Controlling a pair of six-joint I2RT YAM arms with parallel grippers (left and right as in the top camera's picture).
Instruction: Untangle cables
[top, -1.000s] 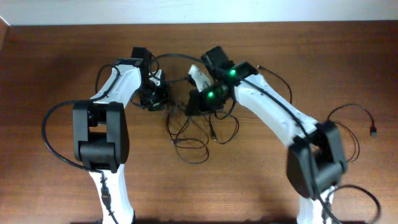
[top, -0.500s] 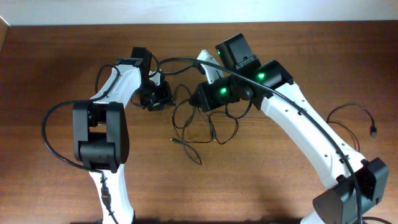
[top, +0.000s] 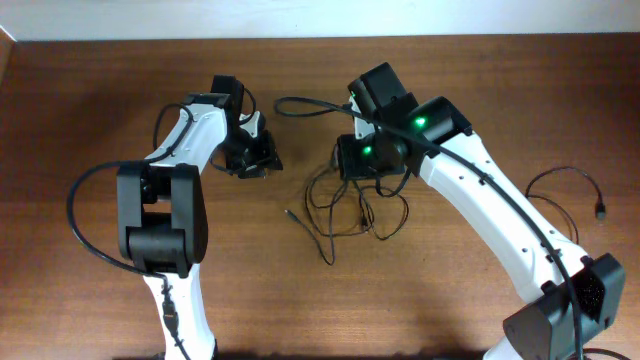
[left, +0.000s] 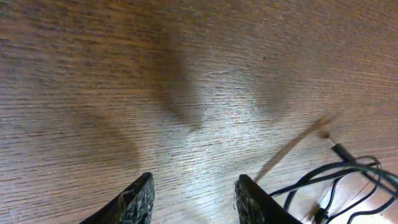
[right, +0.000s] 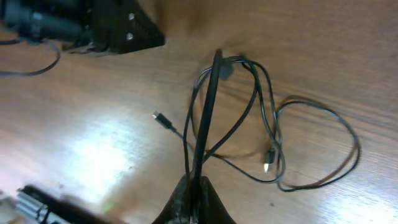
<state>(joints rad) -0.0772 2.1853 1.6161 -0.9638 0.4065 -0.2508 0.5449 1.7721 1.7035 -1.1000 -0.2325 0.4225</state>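
The cables (top: 345, 215) are thin black cords in loose loops on the brown table, below my right gripper (top: 352, 160). In the right wrist view the right gripper (right: 198, 186) is shut on a black cord that rises from the loops (right: 261, 130); a silvery plug tip (right: 266, 167) hangs among them. Another plug end (top: 291, 213) lies at the left of the loops. My left gripper (top: 262, 160) is open and empty above bare wood; in the left wrist view its fingers (left: 193, 193) frame nothing, with the cords (left: 336, 180) off to the right.
Another thin black cable (top: 580, 195) lies looped at the right edge of the table. A black cable (top: 300, 103) arcs from the right arm toward the back. The thick arm cable (top: 85, 215) loops at the left.
My right gripper has moved right with the cord, dragging the loops away from the left gripper. The left gripper still stands open, apart from the cords.
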